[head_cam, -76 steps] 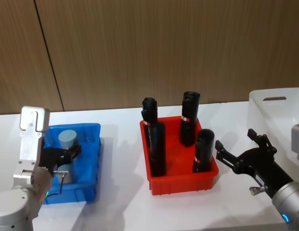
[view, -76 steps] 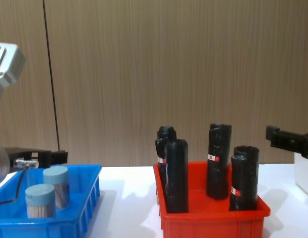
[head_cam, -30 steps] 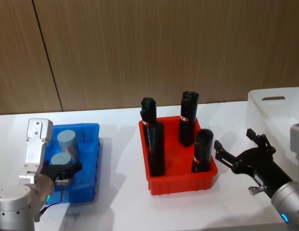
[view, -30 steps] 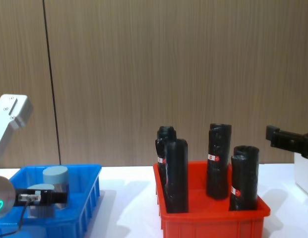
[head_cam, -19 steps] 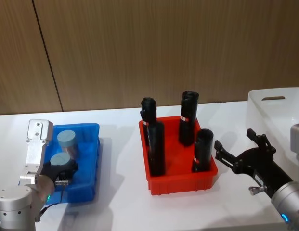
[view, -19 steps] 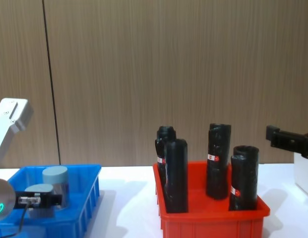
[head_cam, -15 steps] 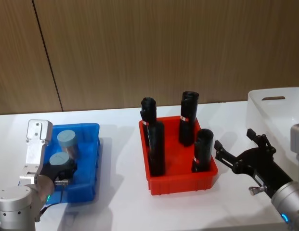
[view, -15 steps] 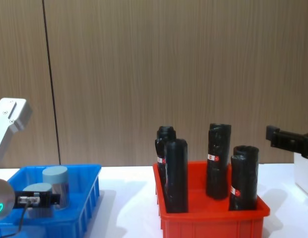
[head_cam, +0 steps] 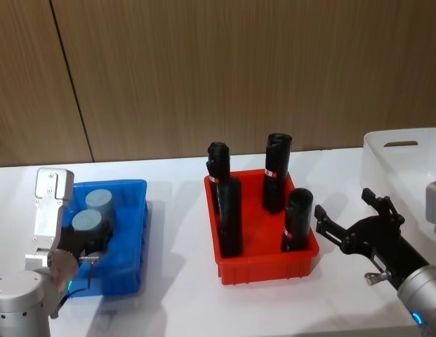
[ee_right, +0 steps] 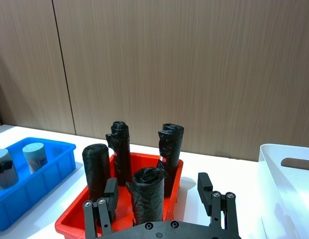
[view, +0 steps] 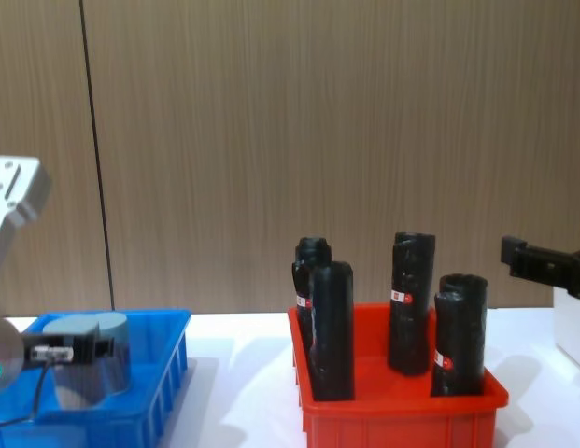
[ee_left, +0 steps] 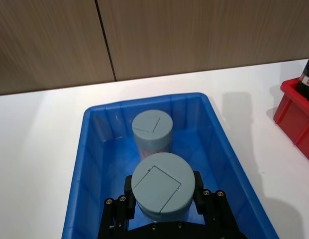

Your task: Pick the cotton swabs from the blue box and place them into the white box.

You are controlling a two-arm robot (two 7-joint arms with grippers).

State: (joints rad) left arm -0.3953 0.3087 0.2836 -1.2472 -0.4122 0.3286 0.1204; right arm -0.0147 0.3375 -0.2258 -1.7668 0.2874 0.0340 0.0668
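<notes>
Two cotton swabs tubs with pale blue-grey lids are in the blue box at the table's left. My left gripper is shut on the nearer tub, black fingers pressing both its sides, and holds it slightly raised. The other tub stands just behind it on the box floor. My right gripper hovers open and empty at the right, between the red bin and the white box. The white box's wall also shows in the right wrist view.
A red bin with several upright black rolls sits mid-table between the blue box and the white box. A brown wood-panel wall stands behind the white table. Bare table lies in front of the bins.
My left gripper dropped into the blue box, shut on the nearer tub, and has now lifted it a little. The right arm has not moved.
</notes>
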